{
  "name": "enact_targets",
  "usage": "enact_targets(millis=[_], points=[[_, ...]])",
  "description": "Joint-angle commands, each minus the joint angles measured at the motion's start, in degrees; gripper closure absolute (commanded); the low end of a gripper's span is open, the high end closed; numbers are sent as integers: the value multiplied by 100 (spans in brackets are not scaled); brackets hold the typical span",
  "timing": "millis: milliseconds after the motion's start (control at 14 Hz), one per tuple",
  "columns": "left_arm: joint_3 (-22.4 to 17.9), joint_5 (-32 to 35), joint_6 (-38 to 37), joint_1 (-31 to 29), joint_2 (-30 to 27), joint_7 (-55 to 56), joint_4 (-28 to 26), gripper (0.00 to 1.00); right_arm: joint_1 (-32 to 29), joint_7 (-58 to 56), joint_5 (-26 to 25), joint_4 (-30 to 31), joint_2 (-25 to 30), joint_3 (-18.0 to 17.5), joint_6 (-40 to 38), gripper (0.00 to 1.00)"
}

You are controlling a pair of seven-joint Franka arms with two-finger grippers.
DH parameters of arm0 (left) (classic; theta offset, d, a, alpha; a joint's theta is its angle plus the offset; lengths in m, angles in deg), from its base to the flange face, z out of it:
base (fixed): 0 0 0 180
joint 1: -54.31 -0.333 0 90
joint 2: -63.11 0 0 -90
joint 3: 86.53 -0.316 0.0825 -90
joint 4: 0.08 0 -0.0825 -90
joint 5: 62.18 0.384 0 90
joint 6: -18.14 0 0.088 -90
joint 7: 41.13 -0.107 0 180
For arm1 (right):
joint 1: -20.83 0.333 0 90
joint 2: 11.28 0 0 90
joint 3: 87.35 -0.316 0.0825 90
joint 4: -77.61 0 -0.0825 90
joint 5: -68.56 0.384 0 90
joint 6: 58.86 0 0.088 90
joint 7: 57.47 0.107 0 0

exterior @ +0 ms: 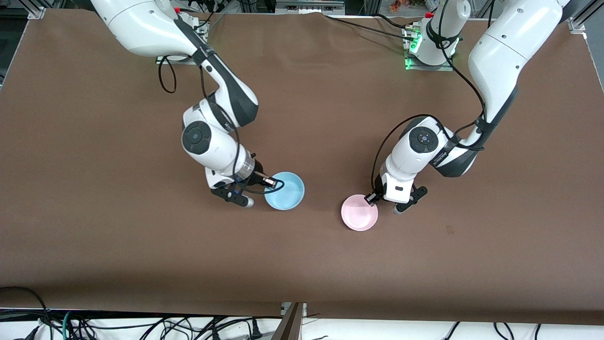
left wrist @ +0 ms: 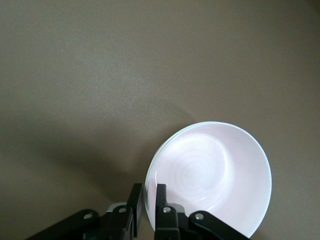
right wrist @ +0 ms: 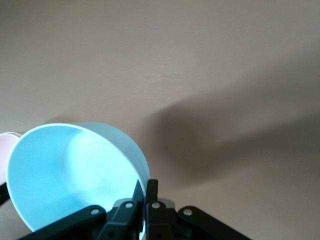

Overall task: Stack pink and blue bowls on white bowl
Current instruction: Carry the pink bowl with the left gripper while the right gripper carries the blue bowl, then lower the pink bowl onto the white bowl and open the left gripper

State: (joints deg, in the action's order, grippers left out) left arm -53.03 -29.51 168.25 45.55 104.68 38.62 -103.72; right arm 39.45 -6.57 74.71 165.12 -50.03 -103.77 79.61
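Observation:
The pink bowl point(exterior: 359, 212) stands on the brown cloth toward the left arm's end. In the left wrist view a thin white rim point(left wrist: 159, 150) shows just outside the pink bowl point(left wrist: 215, 175), so the white bowl seems to sit under it. My left gripper point(exterior: 370, 199) point(left wrist: 148, 192) straddles that rim, its jaws a little apart. The blue bowl point(exterior: 284, 190) point(right wrist: 70, 170) is beside it, toward the right arm's end. My right gripper point(exterior: 271, 182) point(right wrist: 145, 187) is shut on its rim, and the bowl looks tilted.
Brown cloth point(exterior: 94, 189) covers the whole table. Both arm bases point(exterior: 427, 56) stand along the edge farthest from the front camera. Cables hang below the near edge point(exterior: 141, 326).

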Motion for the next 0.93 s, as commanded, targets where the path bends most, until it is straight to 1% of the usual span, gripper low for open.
enact_targets(millis=[0, 143, 429, 571, 714, 857], points=[[-81, 179, 36, 86, 18, 155, 107, 58, 238, 471, 53, -225, -237, 17, 407, 100], [-81, 179, 27, 77, 18, 120, 212, 49, 396, 867, 45, -225, -316, 17, 785, 100], [-72, 187, -7, -11, -69, 93, 449, 46, 730, 1352, 36, -286, -492, 25, 1418, 100], [-55, 170, -34, -81, -149, 85, 590, 46, 932, 1553, 27, -697, -746, 34, 1481, 100], [-11, 91, -43, -239, -236, 15, 705, 46, 1213, 1625, -8, -1250, -1088, 78, 1490, 100], [68, 82, -52, -371, -289, 6, 775, 47, 1494, 1616, -17, -1647, -1335, 314, 1516, 100]])
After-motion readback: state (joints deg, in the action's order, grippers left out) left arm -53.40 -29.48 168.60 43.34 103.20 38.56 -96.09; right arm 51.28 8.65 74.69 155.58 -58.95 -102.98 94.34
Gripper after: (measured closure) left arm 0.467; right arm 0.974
